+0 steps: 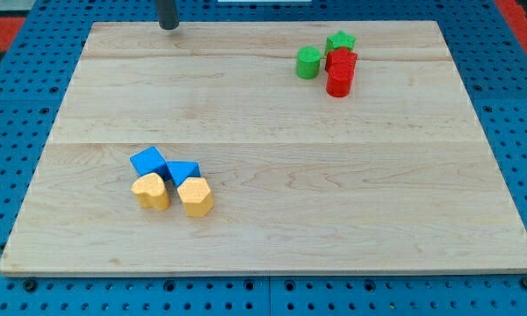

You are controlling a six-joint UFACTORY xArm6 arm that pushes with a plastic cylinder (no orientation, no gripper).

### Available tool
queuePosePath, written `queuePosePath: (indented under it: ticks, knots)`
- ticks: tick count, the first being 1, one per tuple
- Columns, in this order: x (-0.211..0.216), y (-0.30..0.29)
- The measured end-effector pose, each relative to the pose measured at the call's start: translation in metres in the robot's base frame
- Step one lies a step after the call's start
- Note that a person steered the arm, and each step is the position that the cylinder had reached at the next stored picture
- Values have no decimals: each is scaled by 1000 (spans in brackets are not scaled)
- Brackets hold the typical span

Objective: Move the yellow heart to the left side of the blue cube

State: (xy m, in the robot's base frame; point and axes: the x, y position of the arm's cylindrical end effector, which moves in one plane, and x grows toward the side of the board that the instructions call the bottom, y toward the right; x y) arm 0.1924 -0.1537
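The yellow heart [150,190] lies at the view's lower left, touching the lower edge of the blue cube [149,161]. A second blue block [183,171] sits just right of the cube. A yellow hexagon-like block [195,196] lies below that block, right of the heart. My tip [169,27] is at the view's top edge of the board, far above this cluster and touching no block.
A green cylinder [309,62], a green star [340,41] and two red blocks [341,61] [339,82] are bunched at the view's upper right. The wooden board [272,219] ends at a blue pegboard surround on all sides.
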Motion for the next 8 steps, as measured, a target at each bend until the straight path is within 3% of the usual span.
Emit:
queuePosePath:
  ticks: [1, 2, 4, 6, 7, 8]
  knots:
    - [-1, 22]
    - [7, 82]
    - [172, 149]
    - [348, 172]
    - [415, 126]
    - [409, 64]
